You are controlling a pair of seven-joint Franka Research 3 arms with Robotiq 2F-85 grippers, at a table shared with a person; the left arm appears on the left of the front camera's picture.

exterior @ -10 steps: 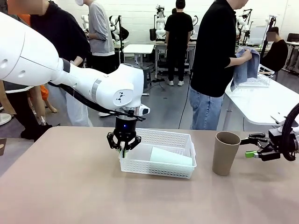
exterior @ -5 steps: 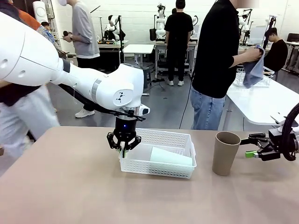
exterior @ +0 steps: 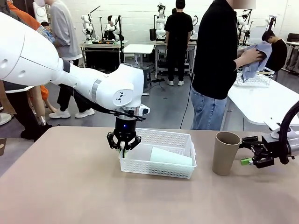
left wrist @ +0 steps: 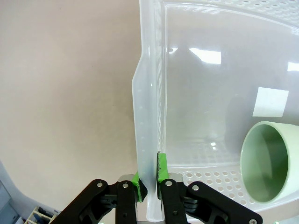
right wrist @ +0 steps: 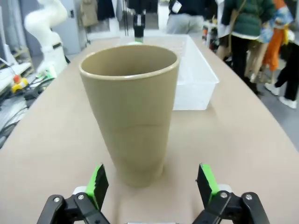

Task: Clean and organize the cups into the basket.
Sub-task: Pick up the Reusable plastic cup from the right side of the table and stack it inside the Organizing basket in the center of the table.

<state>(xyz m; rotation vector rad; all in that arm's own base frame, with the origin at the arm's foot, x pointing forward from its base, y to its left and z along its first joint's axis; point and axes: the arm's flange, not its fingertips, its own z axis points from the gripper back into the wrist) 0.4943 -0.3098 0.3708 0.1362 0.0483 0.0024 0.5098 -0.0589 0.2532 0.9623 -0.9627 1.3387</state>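
Note:
The white mesh basket [exterior: 161, 140] sits mid-table with a pale mint cup [exterior: 170, 157] lying on its side inside. My left gripper [exterior: 124, 150] is shut on the basket's left wall; in the left wrist view its green pads [left wrist: 161, 168] pinch that wall [left wrist: 147, 112], and the mint cup's mouth [left wrist: 268, 161] faces the camera. A tan cup [exterior: 225, 153] stands upright to the right of the basket. My right gripper [exterior: 247, 156] is open just right of it; in the right wrist view the tan cup [right wrist: 130, 112] stands straight ahead of the spread fingers [right wrist: 98, 179].
A person in black stands at the table's far side, handling a grey cloth over a white side table [exterior: 261, 102] that holds a wire basket [exterior: 254, 79]. Bare tan tabletop [exterior: 70, 186] lies in front and to the left. Other people walk behind.
My right gripper has moved left and slightly down, closer to the tan cup. The left gripper and basket have not moved. People in the background have shifted.

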